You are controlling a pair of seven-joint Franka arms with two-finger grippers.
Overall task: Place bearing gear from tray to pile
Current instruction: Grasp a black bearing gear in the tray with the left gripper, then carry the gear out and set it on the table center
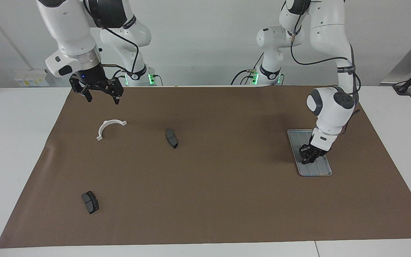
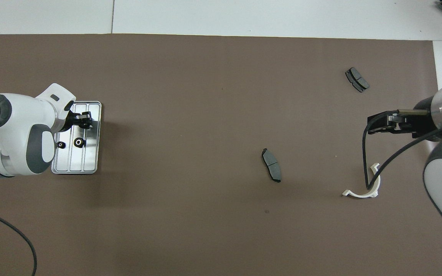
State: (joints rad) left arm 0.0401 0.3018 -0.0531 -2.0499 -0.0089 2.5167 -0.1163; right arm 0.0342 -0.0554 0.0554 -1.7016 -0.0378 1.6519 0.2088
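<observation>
Risk lies with the left pincer (image 2: 84,119), narrowed around a bearing gear (image 2: 85,123) over the tray (image 2: 90,168) at frame right: a shallow hold could drop it. Right pincer (image 1: 100,96) waits wide, upper left.

One tray (image 2: 92,165); two small black round parts (image 2: 78,142) lying in it; two dark curved pads (image 2: 271,165); one white half-ring bracket (image 2: 362,191); two grippers (image 1: 100,96).
</observation>
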